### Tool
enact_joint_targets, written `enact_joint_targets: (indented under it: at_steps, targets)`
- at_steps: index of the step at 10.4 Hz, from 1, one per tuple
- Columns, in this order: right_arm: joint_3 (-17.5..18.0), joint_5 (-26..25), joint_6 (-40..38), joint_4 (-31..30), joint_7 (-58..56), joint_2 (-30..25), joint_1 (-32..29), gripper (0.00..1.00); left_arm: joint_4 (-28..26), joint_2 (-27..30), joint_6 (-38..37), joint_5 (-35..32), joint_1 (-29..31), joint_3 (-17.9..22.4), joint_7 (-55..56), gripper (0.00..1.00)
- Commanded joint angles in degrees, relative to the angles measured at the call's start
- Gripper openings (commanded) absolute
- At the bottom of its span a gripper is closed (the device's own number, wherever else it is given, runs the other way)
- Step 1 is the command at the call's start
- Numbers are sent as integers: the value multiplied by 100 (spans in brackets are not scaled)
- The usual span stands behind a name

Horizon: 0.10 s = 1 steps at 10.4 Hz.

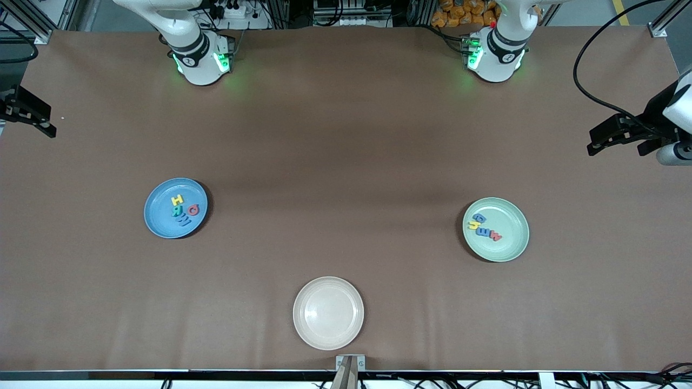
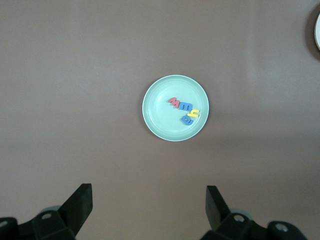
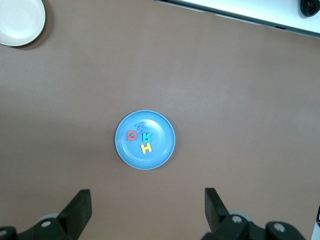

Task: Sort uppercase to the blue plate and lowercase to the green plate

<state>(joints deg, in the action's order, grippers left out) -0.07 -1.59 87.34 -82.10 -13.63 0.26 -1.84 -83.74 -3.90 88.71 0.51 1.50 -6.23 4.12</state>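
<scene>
The blue plate [image 1: 159, 216] lies toward the right arm's end of the table and holds the uppercase letters: yellow H [image 1: 177, 200], teal R [image 1: 177, 210], red Q [image 1: 193, 209] and blue W [image 1: 184, 220]. The green plate [image 1: 511, 216] lies toward the left arm's end and holds the lowercase letters: red m [image 1: 494, 236], yellow h [image 1: 476, 227] and two blue pieces [image 1: 479, 218]. My left gripper [image 2: 149, 200] hangs open and empty high above the table, looking down on the green plate [image 2: 160, 115]. My right gripper [image 3: 148, 200] hangs open and empty the same way above the blue plate [image 3: 162, 145].
An empty beige plate [image 1: 328, 313] sits near the front edge, midway between the two arms' ends. Brown cloth covers the table. Both arm bases stand along the table's edge farthest from the front camera.
</scene>
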Motion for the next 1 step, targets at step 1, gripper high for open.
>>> enact_joint_targets:
  at_steps: [1]
  targets:
    - [60,-114,20,1,36,-53,-18,100,157,-58,-135,-60,8,-1,-148,100]
